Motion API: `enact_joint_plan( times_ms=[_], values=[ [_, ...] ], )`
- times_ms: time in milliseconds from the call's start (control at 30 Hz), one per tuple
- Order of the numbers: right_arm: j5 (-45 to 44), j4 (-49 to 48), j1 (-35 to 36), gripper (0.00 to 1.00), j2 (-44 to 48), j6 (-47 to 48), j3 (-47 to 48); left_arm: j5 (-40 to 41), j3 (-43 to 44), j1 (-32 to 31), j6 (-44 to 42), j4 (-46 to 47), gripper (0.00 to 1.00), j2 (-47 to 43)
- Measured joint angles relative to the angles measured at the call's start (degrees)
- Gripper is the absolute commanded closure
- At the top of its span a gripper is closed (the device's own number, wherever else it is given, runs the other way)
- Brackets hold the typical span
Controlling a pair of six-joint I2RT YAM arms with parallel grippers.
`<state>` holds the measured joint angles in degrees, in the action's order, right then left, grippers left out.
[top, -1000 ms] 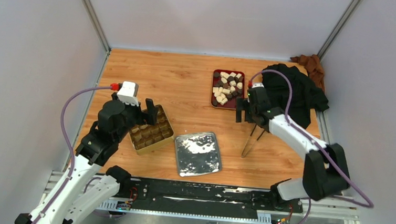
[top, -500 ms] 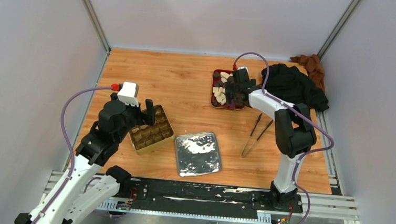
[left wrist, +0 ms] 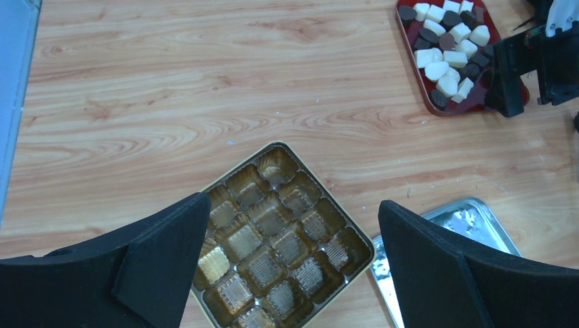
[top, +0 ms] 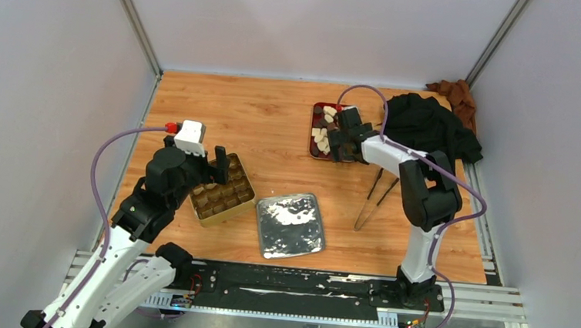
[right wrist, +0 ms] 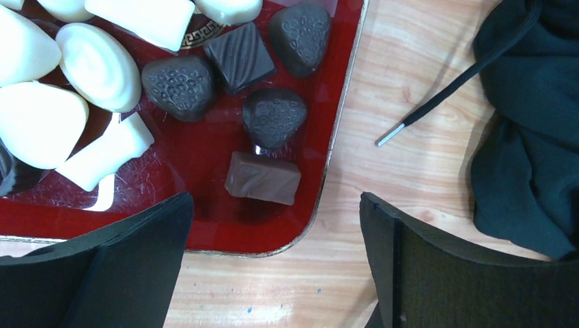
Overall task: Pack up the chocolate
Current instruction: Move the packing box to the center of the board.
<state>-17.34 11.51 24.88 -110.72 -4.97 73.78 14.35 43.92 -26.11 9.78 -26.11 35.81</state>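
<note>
Sitting between plain grey walls [top: 305, 26], the wood worktop [top: 237, 114] carries chocolate [right wrist: 263, 179] on a red tray [right wrist: 205, 201] plus a gold tin [left wrist: 283, 239], both arms' jaws gaping wide.

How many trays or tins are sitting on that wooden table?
3: a red tray holding chocolates at the back centre, a gold tin at the left, and a silver tray front centre.

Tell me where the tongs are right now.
In the top view the tongs lie on the table, right of the silver tray and nearer than the red tray of chocolates.
</note>
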Motion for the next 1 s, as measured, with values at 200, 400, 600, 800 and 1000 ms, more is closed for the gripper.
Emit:
enact_joint_plan(
  times_ms=[200, 400, 600, 800, 1000],
  values=[
    [-1.14, 0.0, 1.84, 0.03, 4.87, 0.74, -6.23, 0.0, 0.0, 0.0, -0.02, 0.0, 0.0, 0.0],
    [-1.84, 2.78, 2.69, 0.03, 9.64, 1.51, -11.23, 0.28, 0.0, 0.0, 0.02, 0.0, 0.0, 0.0],
    [-1.68, 6.51, 3.04, 0.03, 14.01, 1.55, -14.67, 2.78, 0.0, 0.0, 0.74, -0.2, 0.0, 0.39],
    [0.09, 8.22, 4.0, 0.03, 22.47, 1.29, -17.27, 7.43, 0.9, 0.46, 4.81, -2.95, 0.0, 5.03],
    [1.57, 6.03, 4.0, 0.02, 32.63, 0.13, -20.92, 10.27, 2.71, 4.85, 14.32, -9.05, 0.0, 13.29]
  ],
)
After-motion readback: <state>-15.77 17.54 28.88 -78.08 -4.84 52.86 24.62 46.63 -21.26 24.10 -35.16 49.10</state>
